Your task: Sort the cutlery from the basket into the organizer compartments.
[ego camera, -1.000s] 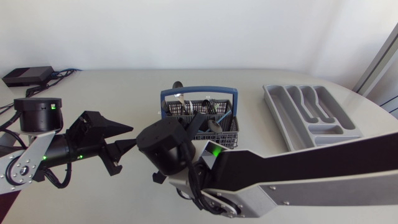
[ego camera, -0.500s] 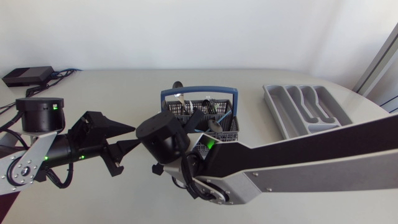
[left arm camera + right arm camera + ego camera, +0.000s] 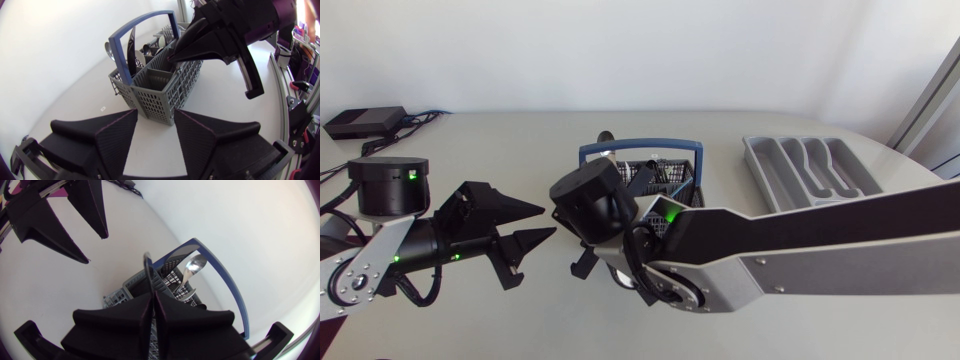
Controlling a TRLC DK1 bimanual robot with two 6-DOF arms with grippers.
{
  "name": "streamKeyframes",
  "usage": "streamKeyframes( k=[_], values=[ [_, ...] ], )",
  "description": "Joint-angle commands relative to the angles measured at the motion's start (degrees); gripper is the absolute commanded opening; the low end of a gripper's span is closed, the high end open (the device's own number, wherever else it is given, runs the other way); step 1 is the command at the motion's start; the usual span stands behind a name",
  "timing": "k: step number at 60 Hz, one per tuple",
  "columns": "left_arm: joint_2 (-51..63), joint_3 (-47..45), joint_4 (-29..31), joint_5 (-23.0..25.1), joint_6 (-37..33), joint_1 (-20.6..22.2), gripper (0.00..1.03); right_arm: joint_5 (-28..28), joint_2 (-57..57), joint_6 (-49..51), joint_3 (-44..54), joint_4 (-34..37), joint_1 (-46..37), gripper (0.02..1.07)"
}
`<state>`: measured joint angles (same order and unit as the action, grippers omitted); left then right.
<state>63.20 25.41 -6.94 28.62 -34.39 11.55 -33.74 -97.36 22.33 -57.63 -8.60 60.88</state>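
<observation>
Two robot arms at a table. The left arm (image 3: 375, 250) has silver-grey links, a round plate ringed with screws, black joints with small green lights (image 3: 410, 174) and looping black cables (image 3: 415, 288). The right arm (image 3: 820, 265) is a broad silver-grey link with a black stripe (image 3: 840, 232), a round black joint (image 3: 588, 200) and a green light (image 3: 670, 213). The left gripper (image 3: 548, 220) and right gripper (image 3: 151, 296) are matte black, each with two broad wedge fingers.

You see a pale, evenly lit counter (image 3: 520, 140) with a curved right edge. At its far left corner sits a flat black box (image 3: 364, 122) with cables (image 3: 420, 118). A plain white wall (image 3: 620, 50) rises behind the far edge.
</observation>
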Motion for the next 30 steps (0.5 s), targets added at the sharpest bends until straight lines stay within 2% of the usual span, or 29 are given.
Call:
streamKeyframes(
  k=[1,14,30],
  values=[
    [-1.5,-1.24,0.52,-0.5,1.43,1.02,0.51,0.78,2.44,0.0,-3.55,1.39,0.03,0.08],
    [-1.76,-1.41,0.79,-1.2,1.52,1.81,0.52,4.03,6.31,0.09,-8.29,7.55,0.2,0.08],
    [-2.82,-1.41,1.14,-2.08,1.52,3.57,0.57,10.01,13.78,-2.9,-12.95,15.72,0.29,0.08]
  ],
)
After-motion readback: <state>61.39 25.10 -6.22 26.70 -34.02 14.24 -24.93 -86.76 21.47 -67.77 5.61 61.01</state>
